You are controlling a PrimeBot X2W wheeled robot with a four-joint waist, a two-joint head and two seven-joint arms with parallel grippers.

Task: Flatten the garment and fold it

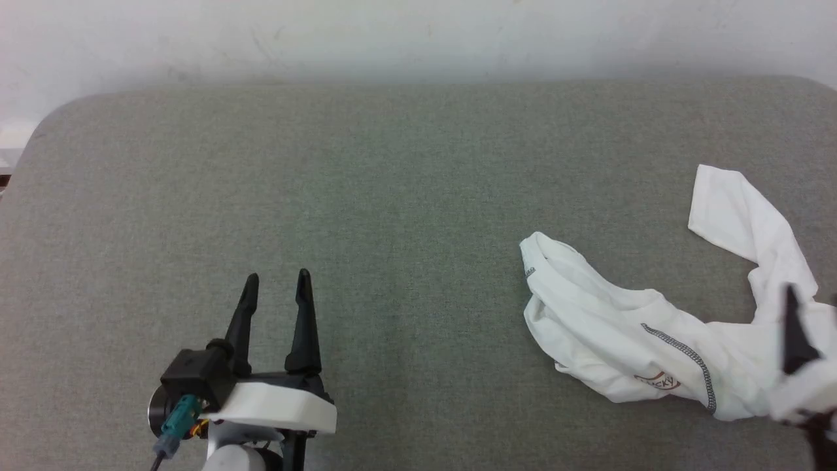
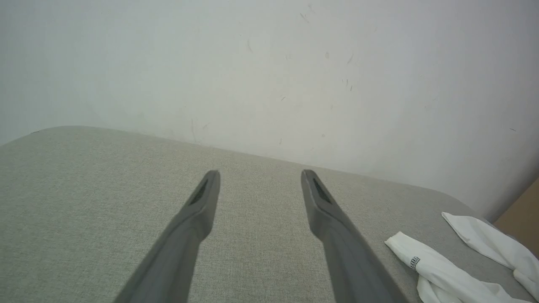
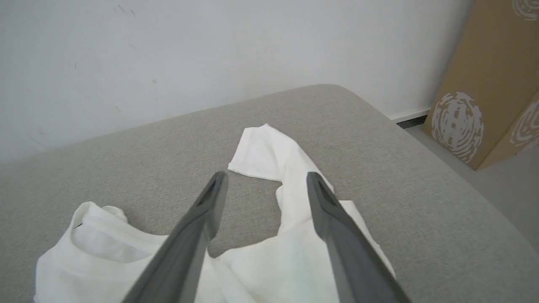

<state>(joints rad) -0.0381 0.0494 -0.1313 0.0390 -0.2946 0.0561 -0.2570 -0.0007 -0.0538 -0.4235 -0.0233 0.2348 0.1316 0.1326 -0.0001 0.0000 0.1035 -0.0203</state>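
Observation:
The garment [image 1: 628, 333], a white T-shirt with grey zigzag stitching and a small brown-bordered label, lies crumpled at the right of the grey cushion [image 1: 366, 216]. One part of the fabric reaches toward the far right. In the left wrist view the garment [image 2: 438, 269] lies at the lower right. My left gripper [image 1: 275, 284] hovers open over bare cushion at the lower left, nothing between its fingers, as its own view confirms [image 2: 261, 174]. My right gripper [image 3: 265, 176] stands open just above the garment [image 3: 269, 160], nothing held. In the head view one dark right finger [image 1: 794, 330] shows at the right edge.
A white wall [image 1: 418, 39] runs behind the cushion. A brown cardboard box [image 3: 492, 84] with pale printed marks stands on the floor past the cushion's right end. Bare cushion stretches between the left gripper and the garment.

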